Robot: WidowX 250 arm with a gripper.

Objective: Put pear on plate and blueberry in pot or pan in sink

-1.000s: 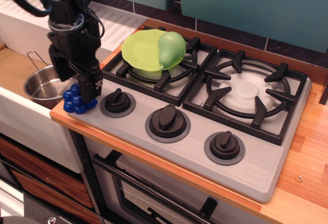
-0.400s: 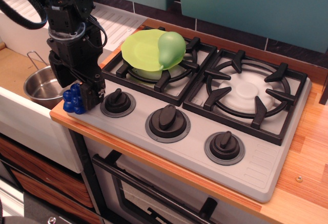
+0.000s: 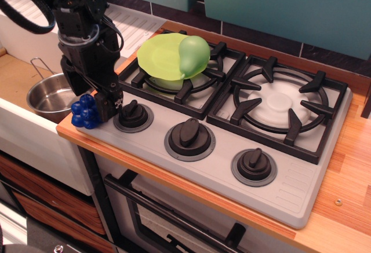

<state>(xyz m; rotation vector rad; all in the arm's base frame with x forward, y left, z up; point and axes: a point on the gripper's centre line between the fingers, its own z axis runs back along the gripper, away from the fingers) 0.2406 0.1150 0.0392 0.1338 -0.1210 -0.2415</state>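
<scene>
The blueberry (image 3: 83, 112), a knobbly deep-blue cluster, rests at the stove's front left corner, next to the sink edge. My black gripper (image 3: 94, 109) has come down over it; one finger (image 3: 109, 106) presses its right side, the other is hidden behind it, and the jaws are wide open. The light-green pear (image 3: 194, 53) lies on the lime-green plate (image 3: 157, 57), which sits on the back left burner. The shiny steel pot (image 3: 47, 98) with its wire handle stands in the sink (image 3: 16, 78), just left of the gripper.
Three black knobs run along the stove front, the nearest (image 3: 133, 114) right beside the gripper. The right burner grate (image 3: 282, 103) is bare. A ribbed white drainboard (image 3: 136, 26) lies behind the arm. Wooden counter (image 3: 348, 166) is to the right.
The gripper has stayed down by the blueberry and shifted slightly right. The blueberry's right side is now covered by a finger. Pear, plate and pot have not moved.
</scene>
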